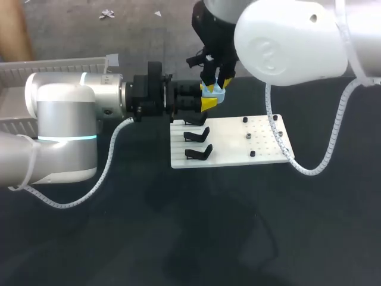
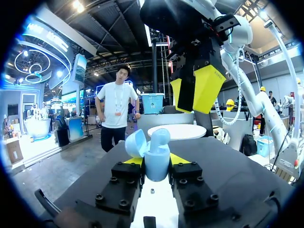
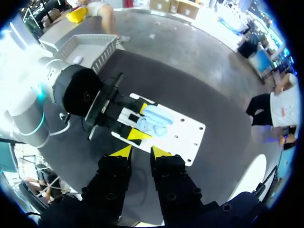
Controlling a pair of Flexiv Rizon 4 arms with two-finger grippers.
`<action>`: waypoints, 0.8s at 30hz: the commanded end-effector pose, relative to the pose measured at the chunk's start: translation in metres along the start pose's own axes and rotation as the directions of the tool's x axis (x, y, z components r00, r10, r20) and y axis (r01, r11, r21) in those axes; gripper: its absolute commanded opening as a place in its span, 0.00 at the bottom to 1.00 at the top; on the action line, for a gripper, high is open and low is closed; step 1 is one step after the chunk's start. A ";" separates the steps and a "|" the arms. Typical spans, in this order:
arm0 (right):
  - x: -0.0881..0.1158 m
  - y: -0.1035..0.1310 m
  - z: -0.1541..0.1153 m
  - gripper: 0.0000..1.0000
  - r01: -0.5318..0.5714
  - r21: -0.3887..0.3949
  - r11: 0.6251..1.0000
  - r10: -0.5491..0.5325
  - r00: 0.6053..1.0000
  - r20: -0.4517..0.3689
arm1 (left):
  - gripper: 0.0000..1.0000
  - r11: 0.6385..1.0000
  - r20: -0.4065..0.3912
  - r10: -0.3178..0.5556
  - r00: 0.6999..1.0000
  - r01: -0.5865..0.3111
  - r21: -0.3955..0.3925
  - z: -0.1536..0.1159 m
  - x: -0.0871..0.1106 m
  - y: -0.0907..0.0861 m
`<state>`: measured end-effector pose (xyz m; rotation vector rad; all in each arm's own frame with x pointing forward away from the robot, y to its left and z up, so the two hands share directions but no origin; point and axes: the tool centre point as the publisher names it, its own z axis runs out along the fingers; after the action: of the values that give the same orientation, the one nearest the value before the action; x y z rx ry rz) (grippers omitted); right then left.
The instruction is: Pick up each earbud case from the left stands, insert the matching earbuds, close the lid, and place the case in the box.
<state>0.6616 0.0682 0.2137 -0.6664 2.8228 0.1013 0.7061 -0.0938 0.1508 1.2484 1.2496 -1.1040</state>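
Observation:
My left gripper (image 2: 156,164) is shut on a light-blue earbud case (image 2: 156,161), held upright with its lid (image 2: 135,142) swung open and a blue earbud (image 2: 160,137) standing up out of it. In the head view the case (image 1: 215,92) hangs just beyond the white board's far left corner. My right gripper (image 2: 194,89) hovers directly above the case, fingers a little apart with nothing between them. From the right wrist view, that right gripper (image 3: 141,151) looks straight down on the open case (image 3: 153,121).
The white board (image 1: 238,156) carries three bare black stands (image 1: 196,136) on its left and several small dark pegs (image 1: 247,136) on its right half. A white slatted box (image 1: 59,67) sits at the table's far left, behind my left arm.

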 end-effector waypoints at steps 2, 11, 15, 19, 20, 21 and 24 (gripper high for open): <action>0.000 -0.004 0.012 0.18 -0.019 -0.004 1.000 0.019 1.000 0.001 | 0.00 1.000 0.005 0.005 1.000 -0.005 -0.008 0.000 0.001 -0.002; -0.009 -0.006 0.027 0.16 -0.026 0.004 1.000 0.026 1.000 -0.001 | 0.00 1.000 0.005 0.005 1.000 -0.005 -0.008 0.000 0.001 -0.002; -0.010 -0.008 0.028 0.16 -0.027 0.009 1.000 0.027 1.000 0.001 | 0.00 1.000 0.005 0.005 1.000 -0.005 -0.008 0.000 0.001 -0.002; -0.012 -0.010 0.027 0.15 -0.027 0.014 1.000 0.027 1.000 0.007 | 0.00 1.000 0.005 0.005 1.000 -0.005 -0.008 0.000 0.001 -0.002; -0.012 -0.011 0.027 0.16 -0.028 0.015 0.999 0.028 1.000 0.008 | 0.00 1.000 0.005 0.005 1.000 -0.005 -0.008 0.000 0.001 -0.002; -0.012 -0.011 0.027 0.15 -0.028 0.017 0.999 0.028 1.000 0.009 | 0.00 1.000 0.005 0.005 1.000 -0.005 -0.008 0.000 0.001 -0.002; -0.013 -0.012 0.026 0.15 -0.027 0.020 0.999 0.027 1.000 0.010 | 0.00 1.000 0.005 0.005 1.000 -0.005 -0.008 0.000 0.001 -0.002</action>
<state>0.6838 0.0666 0.1913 -0.6227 2.8211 0.0829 0.7061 -0.0938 0.1508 1.2484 1.2497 -1.1040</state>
